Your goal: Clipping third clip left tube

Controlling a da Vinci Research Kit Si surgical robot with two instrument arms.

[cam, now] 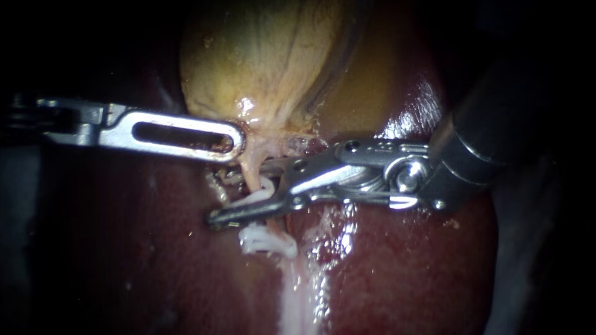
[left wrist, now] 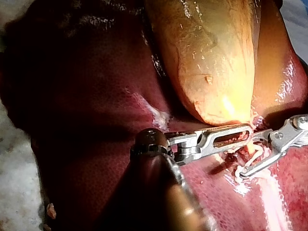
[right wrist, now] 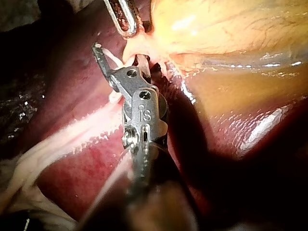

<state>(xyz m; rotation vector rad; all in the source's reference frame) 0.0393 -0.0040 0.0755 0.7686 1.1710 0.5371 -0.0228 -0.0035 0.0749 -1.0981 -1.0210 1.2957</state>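
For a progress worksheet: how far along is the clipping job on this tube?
Done: at least one white clip already sits on the tube, below the jaws. In hand: the right instrument straddles the tube with open jaws, a further clip between them. Left: closing that clip, then withdrawing. The left instrument lies by the gallbladder.

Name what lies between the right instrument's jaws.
The endoscope view shows a pale tube and a white clip between the jaws of the right instrument.
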